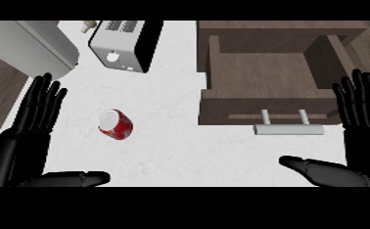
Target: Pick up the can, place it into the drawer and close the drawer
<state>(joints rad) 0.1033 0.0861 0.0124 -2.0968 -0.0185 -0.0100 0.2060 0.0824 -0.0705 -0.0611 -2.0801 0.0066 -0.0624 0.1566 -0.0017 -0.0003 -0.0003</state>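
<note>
A white, faintly marbled counter (180,140) fills most of the view from above. At the upper left stands a silver toaster (123,44) with black sides, and just beside it a small tan object (88,25) too small to identify. A pale grey rounded appliance (36,47) sits at the far left, with dark wood flooring (9,83) visible below it.

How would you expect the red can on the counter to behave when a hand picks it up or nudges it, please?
The can stands upright, so a nudge would probably slide it or tip it over. Its smooth round wall may slip between fingers. It is small, so likely light.
</note>
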